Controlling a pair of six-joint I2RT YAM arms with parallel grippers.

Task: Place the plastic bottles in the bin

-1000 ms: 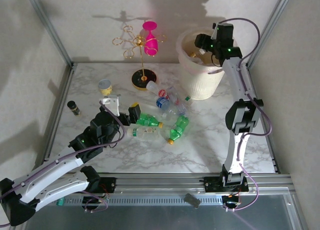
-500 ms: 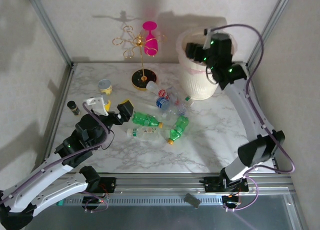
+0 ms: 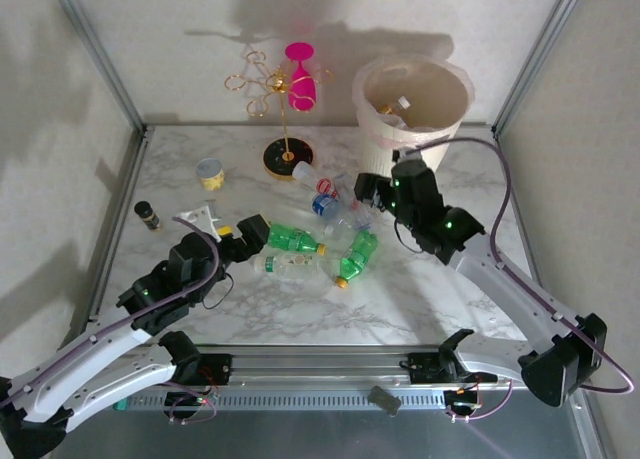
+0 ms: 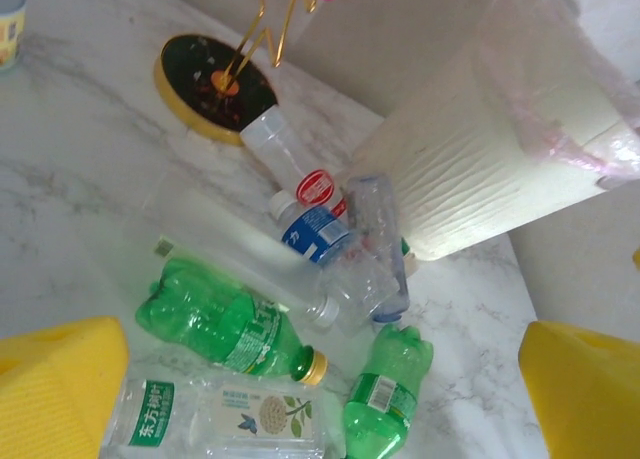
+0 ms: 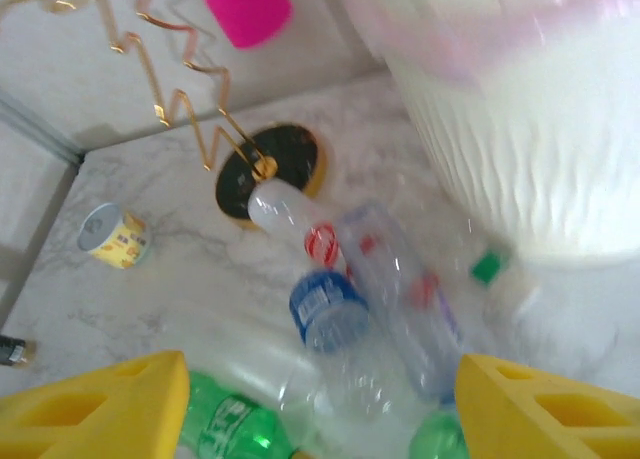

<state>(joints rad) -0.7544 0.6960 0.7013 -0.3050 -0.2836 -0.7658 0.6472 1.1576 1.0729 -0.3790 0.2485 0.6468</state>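
the plastic bottles (image 3: pixel 340 217) are mostly lying in a loose heap in the middle of the marble tabletop (image 3: pixel 400 299), just in front of the bin (image 3: pixel 385 164), which stands at the far right corner. you can see a few things already down inside it, though i can't tell which bottles they are. in the heap there's a green bottle (image 3: pixel 293 240) with a gold cap, a second green bottle (image 3: pixel 357 255) tilted next to it, a clear bottle with a green label (image 3: pixel 285 264) lying flat at the near edge, a blue-label bottle (image 4: pixel 315 229) tangled up with a couple of other clear ones, and a red-label bottle (image 4: pixel 290 164) whose bottom end is up against the black base of the gold wire stand (image 3: pixel 285 129). the right hand (image 3: pixel 368 193) hangs over the clear bottles on the bin side of the heap, fingers spread apart, nothing in them. the left hand (image 3: pixel 228 227) hangs high at the left end of the heap by the green bottle, fingers wide apart and empty too. further out, a pink glass (image 3: pixel 300 74) hangs on the stand, and a little yellow tub (image 3: pixel 210 172) and a dark vial (image 3: pixel 147 215) sit off to the left, well apart from the bottles.
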